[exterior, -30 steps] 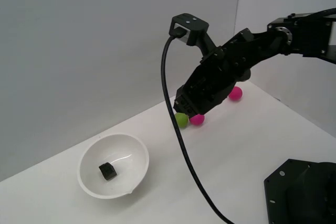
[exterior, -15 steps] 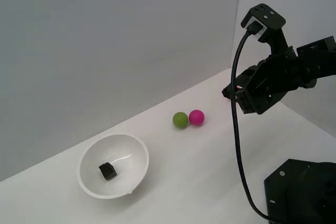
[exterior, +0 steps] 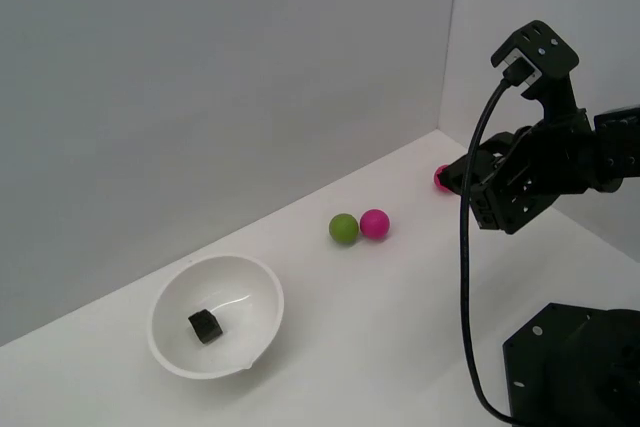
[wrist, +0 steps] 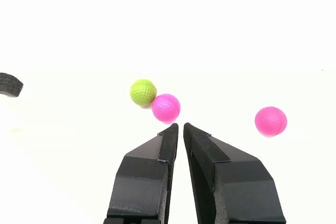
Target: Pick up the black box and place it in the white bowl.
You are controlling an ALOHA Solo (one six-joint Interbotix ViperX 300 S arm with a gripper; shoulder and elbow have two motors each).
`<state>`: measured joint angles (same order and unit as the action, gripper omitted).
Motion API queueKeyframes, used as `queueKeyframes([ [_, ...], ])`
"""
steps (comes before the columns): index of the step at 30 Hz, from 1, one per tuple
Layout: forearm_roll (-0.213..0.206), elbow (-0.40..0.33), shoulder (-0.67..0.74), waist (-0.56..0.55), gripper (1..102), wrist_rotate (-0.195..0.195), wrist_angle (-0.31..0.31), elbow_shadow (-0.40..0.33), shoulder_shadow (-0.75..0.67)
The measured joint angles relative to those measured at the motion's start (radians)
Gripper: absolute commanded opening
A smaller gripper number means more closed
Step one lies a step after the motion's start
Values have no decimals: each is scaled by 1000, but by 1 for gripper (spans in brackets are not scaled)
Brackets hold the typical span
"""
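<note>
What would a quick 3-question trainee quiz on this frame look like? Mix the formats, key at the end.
1. True or false: the black box lies inside the white bowl.
2. How many pink balls are on the table? A) one B) two C) three
3. Fill in: the gripper has its jaws nearly ____, with nothing between them.

Key:
1. True; the box sits on the bowl's floor.
2. B; one pink ball touches the green ball, the other pink ball lies apart, half hidden behind the arm in the exterior view.
3. Closed.

The empty gripper [wrist: 180,127], nearly closed, faces a green ball [wrist: 143,92] touching a pink one [wrist: 166,108].
</note>
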<state>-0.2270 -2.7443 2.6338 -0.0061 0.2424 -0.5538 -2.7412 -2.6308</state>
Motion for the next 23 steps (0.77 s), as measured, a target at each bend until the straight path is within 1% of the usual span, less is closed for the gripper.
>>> queueKeyframes([
  [6,0,0,-2,-2,3,0,3,-2,0],
  [14,0,2,-75,2,3,0,3,0,77],
  [23,0,2,-35,-6,3,0,3,0,34],
])
